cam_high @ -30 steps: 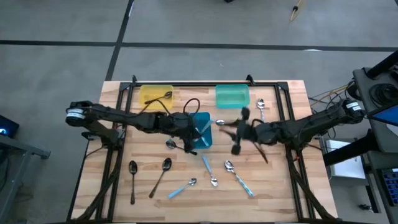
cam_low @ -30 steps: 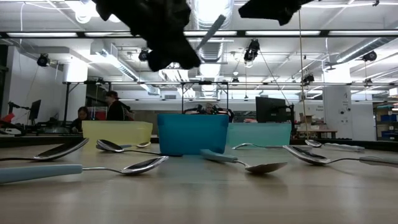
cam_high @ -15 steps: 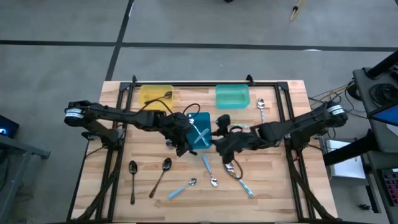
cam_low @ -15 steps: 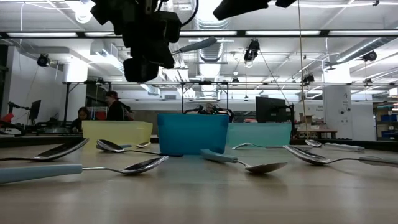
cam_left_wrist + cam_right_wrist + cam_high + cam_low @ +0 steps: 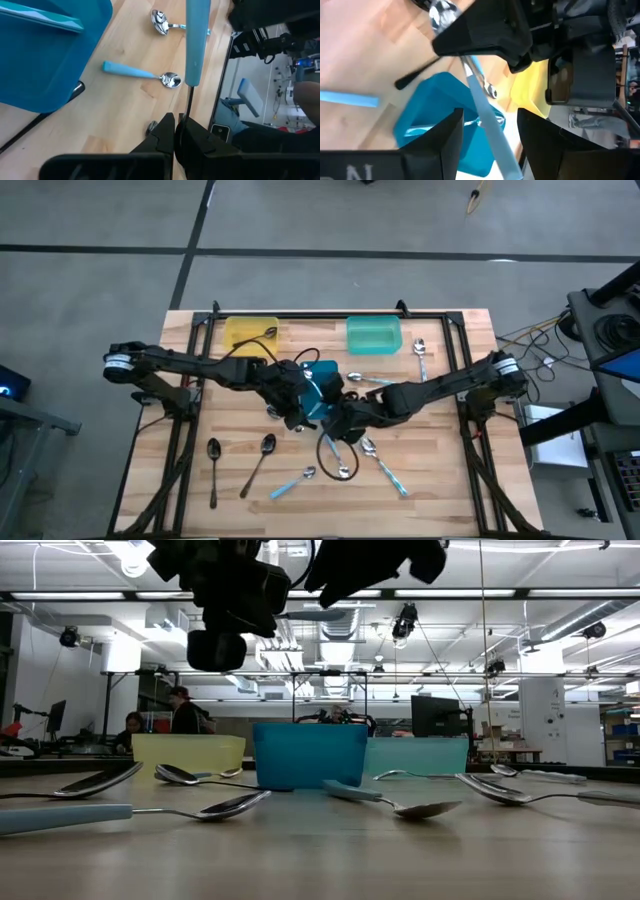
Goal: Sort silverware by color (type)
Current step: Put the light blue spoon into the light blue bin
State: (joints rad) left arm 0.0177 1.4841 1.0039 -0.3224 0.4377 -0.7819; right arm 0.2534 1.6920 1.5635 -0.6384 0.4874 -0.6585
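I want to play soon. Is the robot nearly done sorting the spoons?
Not nearly. One dark spoon lies in the yellow tray, a blue-handled one in the blue tray. The left gripper holds another blue-handled spoon; the open right gripper is beside it. Several spoons wait on the table.

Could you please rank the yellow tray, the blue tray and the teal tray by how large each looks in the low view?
1. Blue plastic tray, though it stands nearest the camera.
2. and 3. Yellow plastic tray and teal plastic tray: look alike, both partly hidden, so unranked.
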